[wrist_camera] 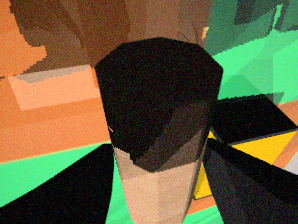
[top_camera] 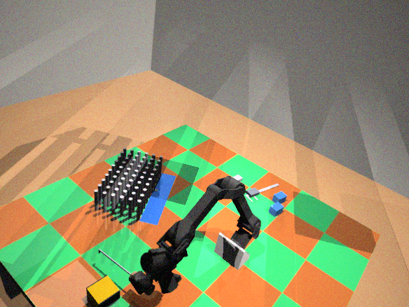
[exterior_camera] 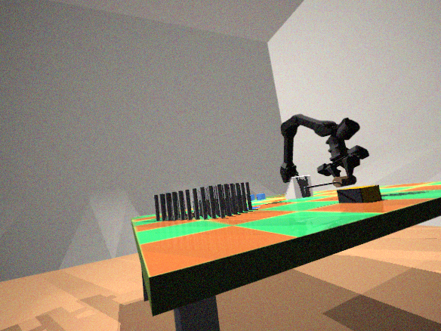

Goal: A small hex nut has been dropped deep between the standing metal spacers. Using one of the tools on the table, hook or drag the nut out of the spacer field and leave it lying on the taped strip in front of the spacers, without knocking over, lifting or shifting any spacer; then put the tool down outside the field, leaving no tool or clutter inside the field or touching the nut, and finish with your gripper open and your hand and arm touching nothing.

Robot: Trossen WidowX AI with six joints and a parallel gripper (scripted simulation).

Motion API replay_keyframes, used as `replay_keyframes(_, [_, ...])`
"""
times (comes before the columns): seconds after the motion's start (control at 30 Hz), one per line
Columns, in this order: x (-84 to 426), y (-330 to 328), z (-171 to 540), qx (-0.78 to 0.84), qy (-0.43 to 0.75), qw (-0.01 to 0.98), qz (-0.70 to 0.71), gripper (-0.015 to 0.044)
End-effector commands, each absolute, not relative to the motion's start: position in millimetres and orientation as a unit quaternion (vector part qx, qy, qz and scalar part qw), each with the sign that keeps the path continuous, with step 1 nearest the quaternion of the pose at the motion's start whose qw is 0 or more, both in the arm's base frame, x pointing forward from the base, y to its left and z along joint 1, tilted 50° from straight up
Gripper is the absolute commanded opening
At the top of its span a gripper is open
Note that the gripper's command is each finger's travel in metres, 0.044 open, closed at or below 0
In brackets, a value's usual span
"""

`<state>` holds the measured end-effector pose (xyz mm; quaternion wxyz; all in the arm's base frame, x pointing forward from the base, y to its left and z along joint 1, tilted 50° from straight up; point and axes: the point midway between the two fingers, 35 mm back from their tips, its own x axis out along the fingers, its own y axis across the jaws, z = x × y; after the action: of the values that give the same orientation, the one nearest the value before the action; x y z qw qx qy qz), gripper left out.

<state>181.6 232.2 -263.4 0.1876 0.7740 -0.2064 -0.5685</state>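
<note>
"What is at the left?"

"A yellow box (top_camera: 103,290) (exterior_camera: 370,193) (wrist_camera: 265,145), at the near side of the table (top_camera: 227,289) (exterior_camera: 211,245) (wrist_camera: 30,135). Just right of it, the hook (top_camera: 115,263) (exterior_camera: 321,185) (wrist_camera: 160,195) hangs above the surface, its thin shaft pointing left and far, its bent tip well apart from the spacers (top_camera: 127,186) (exterior_camera: 201,204)."

"And those?"

"They stand upright in close rows on the far side of the hook. Along their right side lies the blue strip (top_camera: 154,212) (exterior_camera: 255,208)."

"Where is the nut?"

"A small dark bit on the strip, by the edge toward the spacers, looks like the nut (top_camera: 156,190) (it is tiny, so its exact pose cannot be told)."

"What is the gripper (top_camera: 141,280) (exterior_camera: 341,181) (wrist_camera: 157,151) doing?"

"It is clamped on the hook's wooden handle, near the strip's near end but well apart from it. The black arm (top_camera: 203,210) (exterior_camera: 309,122) arches away to the right, toward a white wedge (top_camera: 241,259) (exterior_camera: 292,189)."

"Anything farther right?"

"On the far side, a grey head with a pale rod (top_camera: 269,188); then two blue cubes (top_camera: 276,209) (exterior_camera: 261,196), near each other at the right."
</note>
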Motion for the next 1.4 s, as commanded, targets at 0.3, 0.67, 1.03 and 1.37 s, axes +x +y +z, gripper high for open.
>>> replay_keyframes(0.3, [180, 223, -269, 0.776, -0.205, 0.189, -0.566, 0.0])
replay_keyframes(0.67, [178, 215, -274, 0.776, -0.205, 0.189, -0.566, 0.0])
replay_keyframes(1.03, [176, 207, -279, 0.776, -0.205, 0.189, -0.566, 0.0])
replay_keyframes(1.37, [173, 200, -283, 0.776, -0.205, 0.189, -0.566, 0.0])
